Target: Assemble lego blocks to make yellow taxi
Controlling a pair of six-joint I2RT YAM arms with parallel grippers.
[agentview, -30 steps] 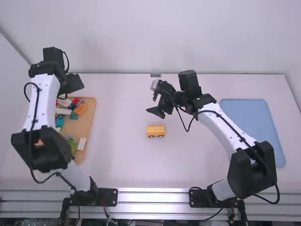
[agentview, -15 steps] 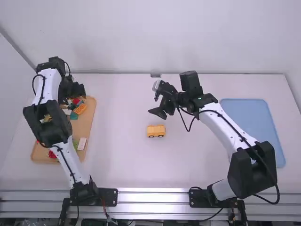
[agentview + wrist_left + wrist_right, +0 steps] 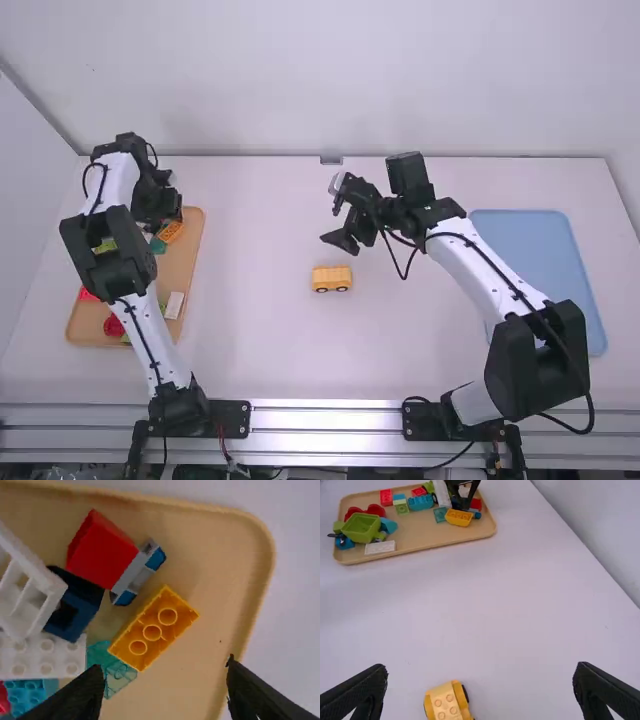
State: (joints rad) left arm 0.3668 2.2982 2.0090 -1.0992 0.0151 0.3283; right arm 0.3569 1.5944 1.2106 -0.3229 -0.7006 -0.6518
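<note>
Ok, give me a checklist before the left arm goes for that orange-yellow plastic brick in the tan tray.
1. Left gripper open and empty: ok.
2. Orange-yellow plastic brick studs up: not ok, its hollow underside with round tubes faces up.
3. Space around the brick: not ok, a translucent teal brick is right up against it.
4. Left fingers low enough to grasp: not ok, they are still above the brick.
5. Yellow wheeled base outside the tan tray, on the table: ok.
6. Right gripper open and empty: ok.
</note>
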